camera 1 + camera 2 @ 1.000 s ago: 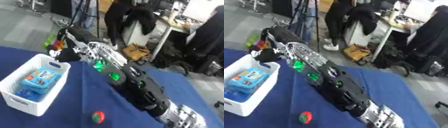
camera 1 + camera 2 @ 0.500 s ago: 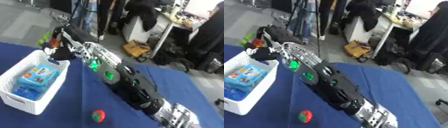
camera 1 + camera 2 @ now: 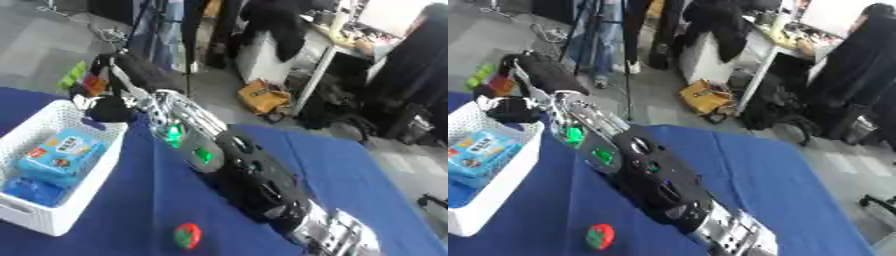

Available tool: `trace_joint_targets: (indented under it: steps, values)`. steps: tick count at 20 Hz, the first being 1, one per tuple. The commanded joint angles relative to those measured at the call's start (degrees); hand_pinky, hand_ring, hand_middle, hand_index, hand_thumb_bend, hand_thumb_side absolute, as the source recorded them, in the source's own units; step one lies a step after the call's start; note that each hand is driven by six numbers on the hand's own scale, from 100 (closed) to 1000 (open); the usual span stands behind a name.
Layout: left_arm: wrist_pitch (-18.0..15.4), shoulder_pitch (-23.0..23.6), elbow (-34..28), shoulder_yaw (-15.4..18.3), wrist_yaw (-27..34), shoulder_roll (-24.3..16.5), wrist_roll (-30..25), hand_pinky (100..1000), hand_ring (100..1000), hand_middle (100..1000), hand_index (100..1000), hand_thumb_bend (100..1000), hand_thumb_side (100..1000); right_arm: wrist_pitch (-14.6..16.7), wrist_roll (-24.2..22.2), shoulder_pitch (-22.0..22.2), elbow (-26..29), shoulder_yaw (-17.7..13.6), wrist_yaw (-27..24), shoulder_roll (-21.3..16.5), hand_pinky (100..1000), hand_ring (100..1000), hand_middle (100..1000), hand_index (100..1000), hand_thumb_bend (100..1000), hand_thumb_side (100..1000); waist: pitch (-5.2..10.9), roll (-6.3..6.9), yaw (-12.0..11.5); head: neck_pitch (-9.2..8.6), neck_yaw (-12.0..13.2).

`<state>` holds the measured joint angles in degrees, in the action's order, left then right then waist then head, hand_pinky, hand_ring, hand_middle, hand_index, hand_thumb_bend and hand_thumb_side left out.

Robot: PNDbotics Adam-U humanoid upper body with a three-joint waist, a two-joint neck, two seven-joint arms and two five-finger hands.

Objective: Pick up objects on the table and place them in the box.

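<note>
The right robot hand has moved closer over the basket.

Bright, even light; both views softly blurred.

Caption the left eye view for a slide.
Right hand over white box holding blue packets; red-green ball waits on blue table.

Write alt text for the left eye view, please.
The robot's right hand reaches across a blue table to the far rim of a white box, fingers curled on something green and orange-red. The box holds blue packets; a red and green ball lies on the table.
</note>
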<state>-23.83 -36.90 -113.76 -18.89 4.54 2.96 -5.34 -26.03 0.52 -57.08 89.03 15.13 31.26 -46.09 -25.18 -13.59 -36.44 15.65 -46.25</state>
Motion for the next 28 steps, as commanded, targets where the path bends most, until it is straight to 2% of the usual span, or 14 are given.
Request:
trace_joint_targets:
  steps: [1,4,7,12,18,21,22,23,24,25,27,28]
  values:
    - [0.2,-0.9,-0.8,0.0,0.4,-0.1,-0.1,943,900,886,871,100,996,-0.1,7.2,-1.6,-0.6,-1.3,-6.2,-0.4,859,673,298,378,100,485,1.04,0.64,0.1,-0.93,-0.8]
    - [0.1,-0.6,-0.8,-0.1,0.7,0.0,-0.2,943,900,886,871,100,998,0.1,12.6,-1.7,-1.7,-0.6,-11.3,0.0,851,666,296,377,100,482,1.00,0.64,0.1,-0.85,-1.2]
    - [0.1,-0.3,-0.8,-0.2,1.1,0.2,-0.4,943,901,887,871,100,1000,0.6,15.5,-1.8,-2.7,0.2,-14.4,0.3,849,663,295,377,100,483,0.92,0.64,0.0,-0.81,-1.6]
    - [0.1,-0.1,-0.8,-0.4,1.8,0.4,-0.8,943,903,887,870,100,1000,1.6,17.5,-1.8,-4.0,1.5,-16.3,1.1,854,681,308,390,100,483,0.56,0.64,-0.2,-0.70,-2.2]
    - [0.0,0.0,-0.8,-0.6,2.5,0.7,-1.2,943,903,887,870,100,1000,1.9,17.0,-2.1,-4.8,2.2,-15.7,1.8,838,668,303,388,100,478,0.13,0.64,-0.1,-0.51,-2.5]
    - [0.0,-0.1,-0.8,-0.6,2.6,0.8,-1.4,944,904,887,870,100,1000,1.5,18.4,-2.7,-5.3,1.9,-18.6,2.9,830,664,303,388,100,473,0.03,0.64,-0.3,-0.34,-2.6]
    - [0.0,-0.1,-0.8,-0.5,2.5,0.8,-1.4,944,904,887,870,100,1000,1.5,19.0,-2.8,-5.3,2.0,-19.7,3.0,845,722,374,454,100,501,0.02,0.64,-0.3,-0.30,-2.6]
    - [0.0,-0.1,-0.8,-0.5,2.5,0.9,-1.4,944,904,887,870,100,1000,2.2,18.7,-2.8,-5.0,2.4,-21.0,3.2,845,722,374,454,100,501,0.00,0.64,-0.3,-0.27,-2.6]
    - [0.0,-0.1,-0.8,-0.5,2.5,0.9,-1.4,944,905,887,870,100,1000,2.8,18.4,-2.7,-4.8,2.7,-22.1,3.2,862,774,484,572,162,595,-0.02,0.64,-0.3,-0.24,-2.6]
    - [0.0,0.0,-0.8,-0.5,2.6,0.8,-1.4,944,905,887,871,100,1000,4.1,17.3,-2.6,-4.2,3.2,-23.0,3.1,874,800,574,646,201,651,-0.02,0.64,-0.2,-0.14,-2.6]
    - [0.1,0.1,-0.8,-0.5,2.6,0.8,-1.5,943,905,887,871,100,1000,6.2,14.7,-2.4,-3.7,3.6,-23.7,2.7,884,830,714,723,357,762,0.01,0.64,0.0,-0.11,-2.5]
    - [0.1,0.1,-0.8,-0.5,2.6,0.8,-1.5,943,904,887,871,100,1000,6.9,13.5,-2.3,-3.7,3.6,-23.7,2.6,889,843,782,798,401,802,0.03,0.64,0.0,-0.13,-2.5]
